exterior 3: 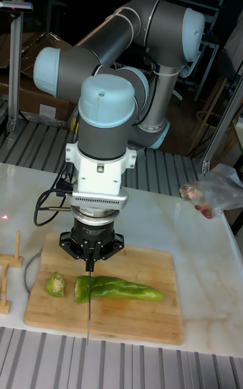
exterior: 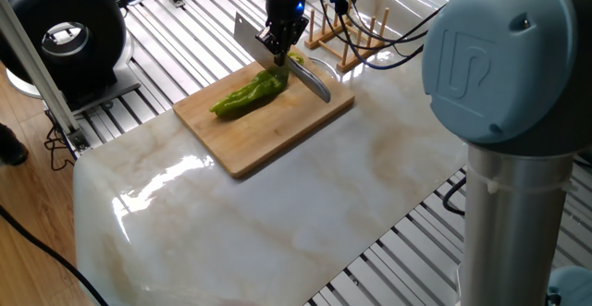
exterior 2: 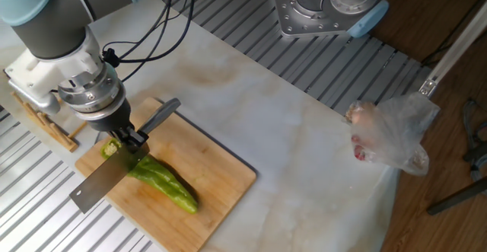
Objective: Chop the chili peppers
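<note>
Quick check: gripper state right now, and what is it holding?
Gripper: shut on the knife, blade down at the chili pepper.

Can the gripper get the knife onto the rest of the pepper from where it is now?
Probably yes. The gripper holds the knife right at the pepper's cut end, and nothing stands on the cutting board along its length.

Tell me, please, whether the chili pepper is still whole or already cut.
Already cut. In the tall fixed view one small end piece lies apart from the long pepper on the cutting board, with the knife at the long pepper, just in from its cut end.
</note>
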